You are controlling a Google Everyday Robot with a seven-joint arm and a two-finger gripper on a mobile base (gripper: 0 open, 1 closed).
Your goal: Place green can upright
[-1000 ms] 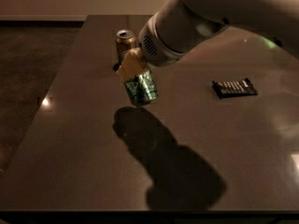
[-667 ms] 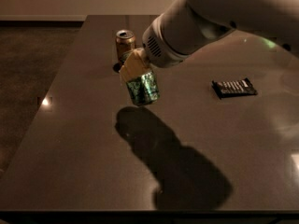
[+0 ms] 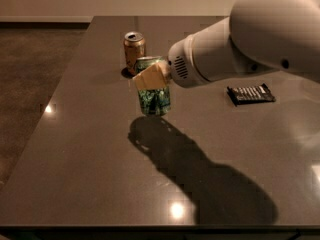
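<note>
The green can (image 3: 154,100), with a green and white patterned label, is held nearly upright at the middle left of the dark table (image 3: 90,174). Its base is at or just above the tabletop; I cannot tell which. My gripper (image 3: 151,74) comes in from the right and is shut on the can's upper half. One cream fingertip (image 3: 149,77) lies across the can's front and the other is hidden behind it. The can's silver top rim shows just above the finger.
A gold-brown can (image 3: 134,49) stands upright just behind the green can, close to the gripper. A black snack packet (image 3: 250,94) lies flat to the right. My white arm (image 3: 250,39) fills the upper right. The table's left edge borders brown floor.
The green can has turned closer to upright and is lower, close to its shadow. The arm has swung lower and covers more of the right side.
</note>
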